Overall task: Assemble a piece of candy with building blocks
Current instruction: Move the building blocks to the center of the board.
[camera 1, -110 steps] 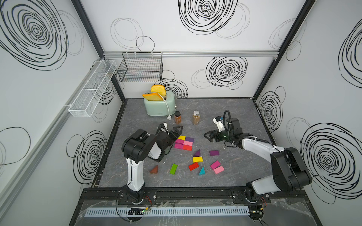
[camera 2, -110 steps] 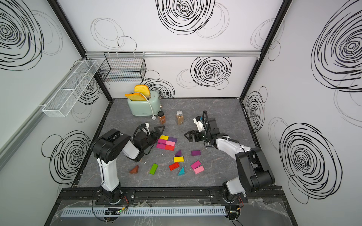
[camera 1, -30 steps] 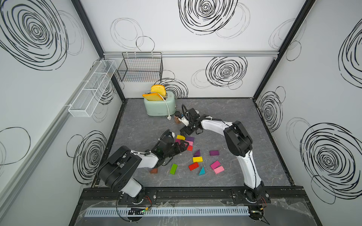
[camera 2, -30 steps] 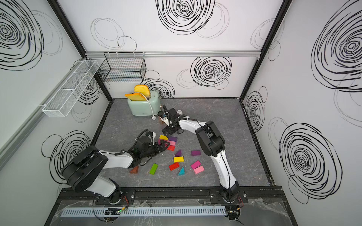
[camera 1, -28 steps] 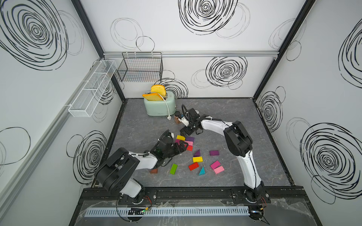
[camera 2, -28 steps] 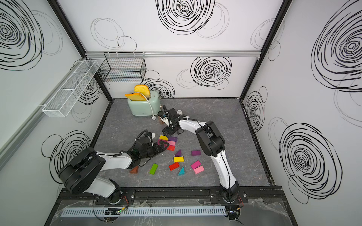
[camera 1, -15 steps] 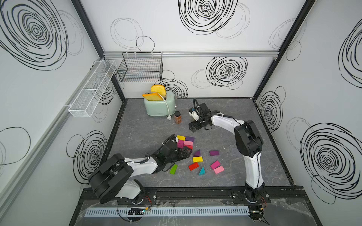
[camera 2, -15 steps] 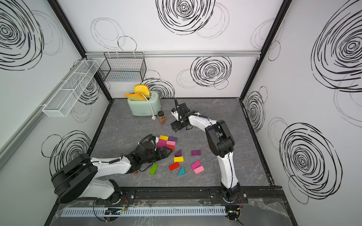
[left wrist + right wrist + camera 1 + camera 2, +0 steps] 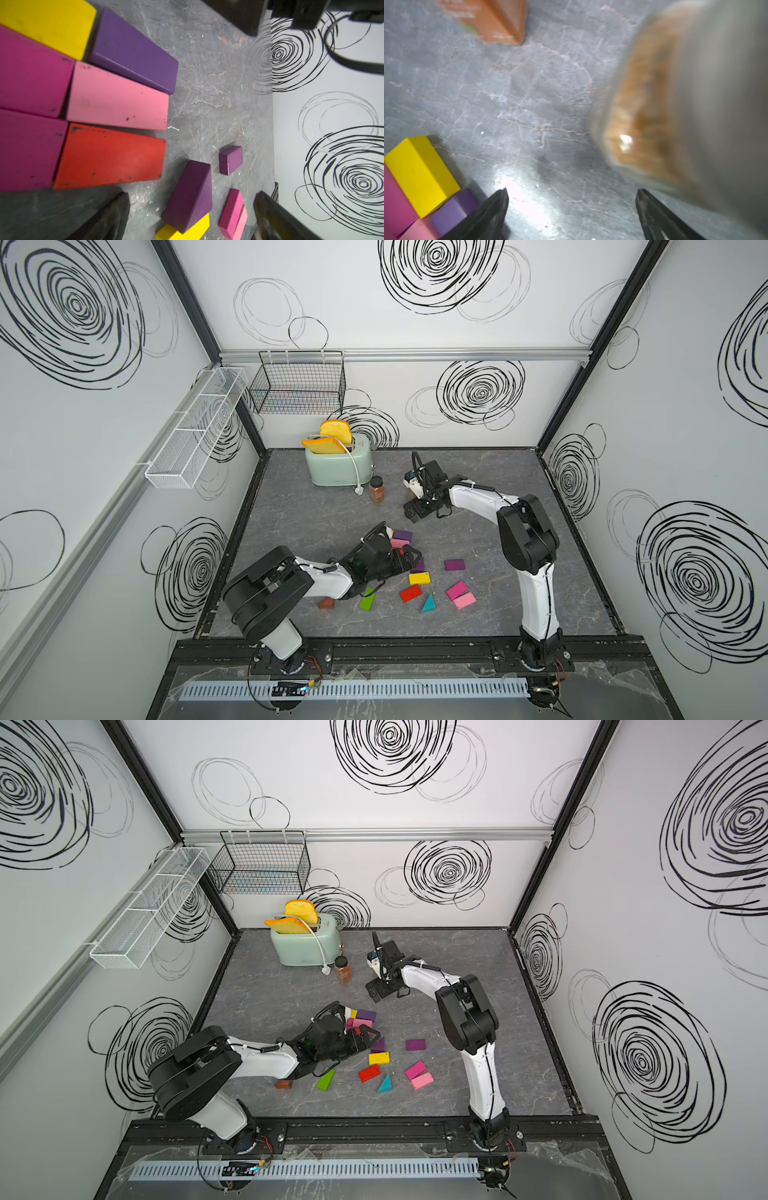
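Your left pincer (image 9: 191, 193) gapes wide and empty over the purple wedge (image 9: 182, 207), just near-right of the joined blocks (image 9: 402, 536). Centre the wedge between the jaws before closing. The right pincer (image 9: 415, 512), equally wide and empty, hangs farther back.

A grey, marble-veined bench (image 9: 291, 506) carries a mint-green toaster (image 9: 338, 468) at the back, with a brown-filled, black-lidded spice jar (image 9: 377, 489) just beside it. Mid-bench, a cluster of flat painted wooden bricks (image 9: 116, 99) in yellow, purple, magenta, pink and red lies edge to edge. Towards the front, loose, lie a purple wedge (image 9: 189, 195), purple brick (image 9: 454, 564), yellow brick (image 9: 419, 578), red brick (image 9: 410, 593), teal wedge (image 9: 428, 604), magenta brick (image 9: 457, 590) touching a pink brick (image 9: 464, 600), green block (image 9: 367, 600) and brown wedge (image 9: 326, 603).
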Controlling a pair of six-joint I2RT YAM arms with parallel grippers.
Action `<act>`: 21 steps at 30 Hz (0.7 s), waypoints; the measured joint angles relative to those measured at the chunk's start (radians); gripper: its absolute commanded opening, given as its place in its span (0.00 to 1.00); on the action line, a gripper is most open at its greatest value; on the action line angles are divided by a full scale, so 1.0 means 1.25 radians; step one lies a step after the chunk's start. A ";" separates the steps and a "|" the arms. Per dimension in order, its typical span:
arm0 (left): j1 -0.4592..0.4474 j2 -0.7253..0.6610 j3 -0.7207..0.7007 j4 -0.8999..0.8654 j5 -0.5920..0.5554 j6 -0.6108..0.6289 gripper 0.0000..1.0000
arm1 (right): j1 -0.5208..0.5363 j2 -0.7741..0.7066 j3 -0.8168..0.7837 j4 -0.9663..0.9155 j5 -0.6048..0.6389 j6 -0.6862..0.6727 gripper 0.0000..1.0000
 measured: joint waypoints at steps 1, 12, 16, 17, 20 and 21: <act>0.000 0.003 0.000 0.005 -0.001 -0.002 0.98 | 0.005 0.005 0.001 -0.003 0.000 -0.002 1.00; 0.015 0.013 0.000 0.026 -0.005 -0.010 0.98 | 0.030 0.031 0.006 -0.041 0.011 -0.017 1.00; 0.016 0.017 0.001 0.034 -0.004 -0.010 0.98 | 0.031 0.036 0.013 -0.046 0.022 -0.024 0.99; 0.016 0.019 0.001 0.037 -0.004 -0.010 0.98 | 0.032 0.036 0.013 -0.047 0.023 -0.026 0.99; 0.016 0.027 0.004 0.046 -0.004 -0.010 0.98 | 0.037 0.036 0.013 -0.047 0.026 -0.028 0.99; 0.016 0.029 0.006 0.047 -0.004 -0.010 0.98 | 0.037 0.036 0.013 -0.048 0.026 -0.028 0.99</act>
